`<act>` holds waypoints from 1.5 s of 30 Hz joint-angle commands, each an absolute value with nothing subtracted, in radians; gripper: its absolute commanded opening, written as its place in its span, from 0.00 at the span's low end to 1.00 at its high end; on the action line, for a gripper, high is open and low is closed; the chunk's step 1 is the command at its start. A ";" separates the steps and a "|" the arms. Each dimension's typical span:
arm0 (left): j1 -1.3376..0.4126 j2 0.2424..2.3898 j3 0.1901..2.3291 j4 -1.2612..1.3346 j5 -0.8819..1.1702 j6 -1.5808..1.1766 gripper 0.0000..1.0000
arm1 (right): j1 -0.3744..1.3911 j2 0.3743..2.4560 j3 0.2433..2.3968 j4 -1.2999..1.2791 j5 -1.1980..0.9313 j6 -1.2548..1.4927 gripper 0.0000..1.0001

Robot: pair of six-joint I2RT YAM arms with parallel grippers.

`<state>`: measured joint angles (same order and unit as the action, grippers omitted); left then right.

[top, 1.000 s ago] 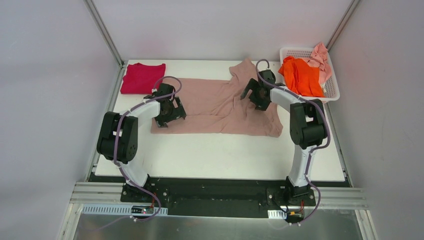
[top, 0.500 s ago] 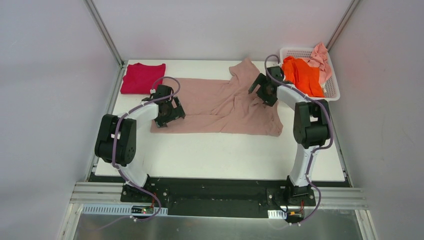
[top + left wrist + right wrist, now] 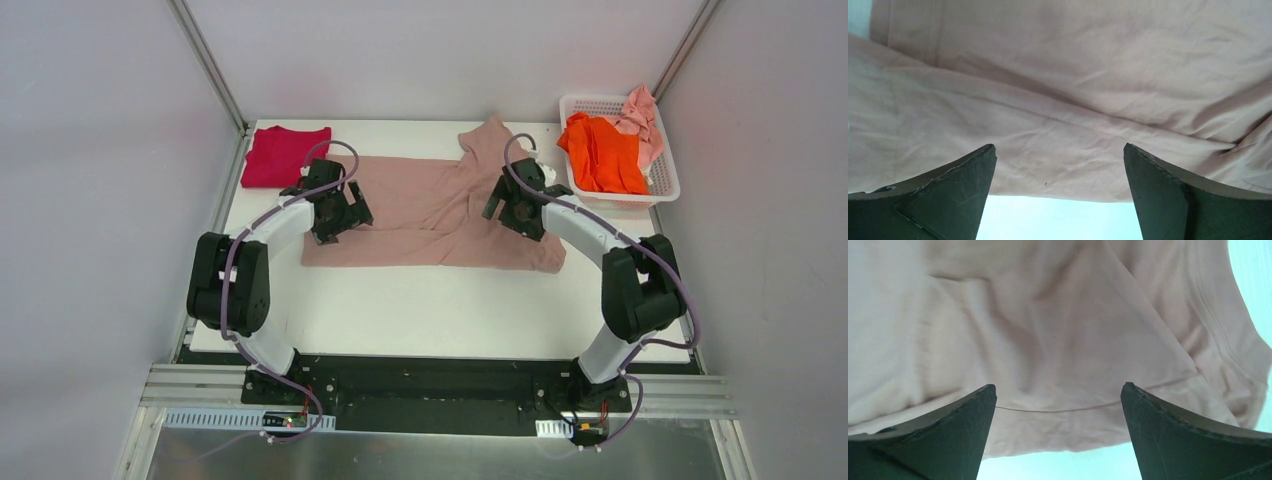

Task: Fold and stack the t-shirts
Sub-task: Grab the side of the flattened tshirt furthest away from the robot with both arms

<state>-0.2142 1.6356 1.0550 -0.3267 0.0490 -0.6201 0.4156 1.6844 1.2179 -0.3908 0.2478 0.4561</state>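
Beige tee (image 3: 430, 215), spread on counter (image 3: 430, 300): left fingers (image 3: 948, 195) and right fingers (image 3: 1173, 435), wide and empty, now shifted over its 9 and 3 o'clock sides. Fold grasp pending.

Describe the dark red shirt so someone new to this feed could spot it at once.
Take the white table and go to its far left corner. The crimson t-shirt lies there flat, a compact rectangle. It alone is deep red; the dusty-pink tee beside it sprawls wide, and the orange tee and pale pink tee sit in the basket.
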 commanded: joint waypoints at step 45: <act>-0.090 1.487 1.241 -0.606 -0.163 -0.582 0.99 | 0.373 1.606 1.485 -0.532 0.178 0.378 1.00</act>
